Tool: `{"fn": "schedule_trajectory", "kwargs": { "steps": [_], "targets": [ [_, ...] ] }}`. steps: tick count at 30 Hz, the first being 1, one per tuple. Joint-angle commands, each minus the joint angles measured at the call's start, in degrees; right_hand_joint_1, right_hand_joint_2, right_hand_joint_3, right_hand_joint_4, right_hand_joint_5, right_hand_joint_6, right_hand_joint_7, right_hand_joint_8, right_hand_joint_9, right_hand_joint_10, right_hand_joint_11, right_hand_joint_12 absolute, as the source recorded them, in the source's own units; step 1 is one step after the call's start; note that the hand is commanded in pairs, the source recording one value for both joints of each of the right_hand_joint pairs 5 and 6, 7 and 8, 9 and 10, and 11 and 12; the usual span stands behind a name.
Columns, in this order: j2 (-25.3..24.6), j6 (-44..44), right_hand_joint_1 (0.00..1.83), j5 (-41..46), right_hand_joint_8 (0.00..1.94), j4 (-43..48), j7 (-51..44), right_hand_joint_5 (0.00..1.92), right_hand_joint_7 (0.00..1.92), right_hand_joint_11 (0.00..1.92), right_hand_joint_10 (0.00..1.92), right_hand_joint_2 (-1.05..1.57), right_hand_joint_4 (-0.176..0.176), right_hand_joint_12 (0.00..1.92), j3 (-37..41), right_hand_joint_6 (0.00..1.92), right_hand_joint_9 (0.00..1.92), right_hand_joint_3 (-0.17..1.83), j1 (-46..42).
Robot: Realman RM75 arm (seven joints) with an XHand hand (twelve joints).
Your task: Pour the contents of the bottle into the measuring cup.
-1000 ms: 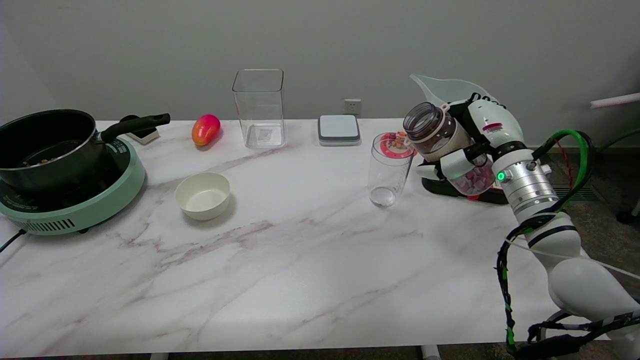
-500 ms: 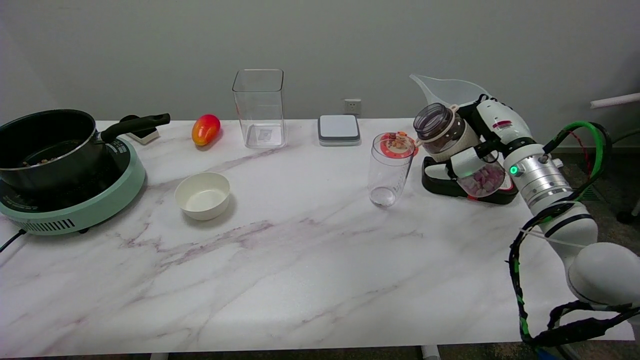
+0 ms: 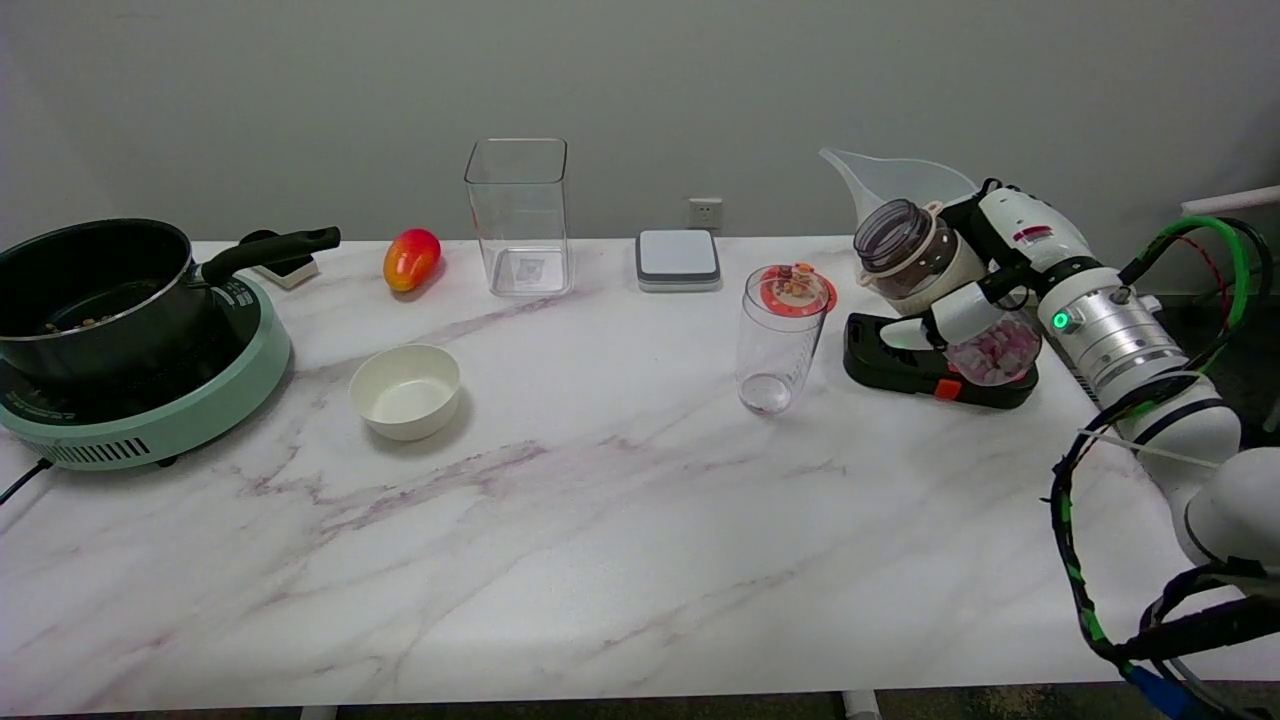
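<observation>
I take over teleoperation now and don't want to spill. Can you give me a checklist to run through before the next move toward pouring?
1. Bottle held in the right hand: ok, fingers wrap its body.
2. Bottle mouth uncovered: ok, no cap shows on it.
3. Contents inside the bottle: ok, pink pieces sit at its lower end; none seen on the table.
4. Bottle mouth over the measuring cup: not ok, the mouth is off to the cup's right.
5. Measuring cup upright and empty: ok, it stands clear on the table.
6. Path between bottle and cup: ok, only the black stand lies below it.
</observation>
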Motion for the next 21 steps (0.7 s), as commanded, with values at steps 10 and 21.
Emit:
{"fn": "schedule_trajectory", "kwargs": {
  "steps": [10,21],
  "targets": [
    [10.7,-3.3,1.61,26.4,1.51,-4.2,-26.6,1.37,1.51,1.04,1.24,0.22,0.0,1.04,-2.1,1.37,1.24,1.23,3.3],
    [12.0,-2.3,1.61,36.8,1.5,-1.2,-38.1,1.35,1.5,1.03,1.23,0.16,0.0,1.03,-1.7,1.35,1.23,1.29,3.6]
  ]
}}
